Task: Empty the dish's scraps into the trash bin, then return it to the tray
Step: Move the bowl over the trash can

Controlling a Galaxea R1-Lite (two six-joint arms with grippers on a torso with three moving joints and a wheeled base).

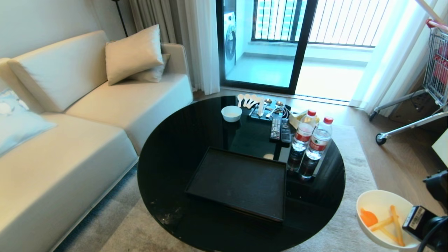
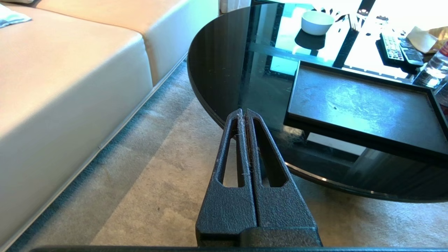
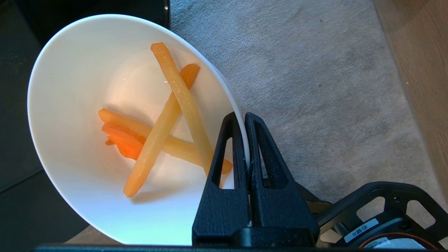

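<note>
The dish (image 1: 381,204), a glossy white bowl, hangs off the table's near right side above the carpet. My right gripper (image 3: 242,120) is shut on its rim (image 3: 241,140), one finger inside and one outside. The scraps lie in it: an orange slice (image 1: 368,217) (image 3: 120,143) and pale-yellow sticks (image 1: 393,224) (image 3: 178,98). The matte-black tray (image 1: 241,182) (image 2: 360,101) sits bare on the table's near half. My left gripper (image 2: 244,113) is shut on nothing, pointing forward above table height, short of the table's near edge. The trash bin is out of view.
On the round black glass table (image 1: 175,147) stand a small white bowl (image 1: 231,113), spoons (image 1: 248,99), two remotes (image 1: 280,129) and two water bottles (image 1: 313,143). A cream sofa (image 1: 87,133) is on the left, a metal cart (image 1: 434,70) at the far right.
</note>
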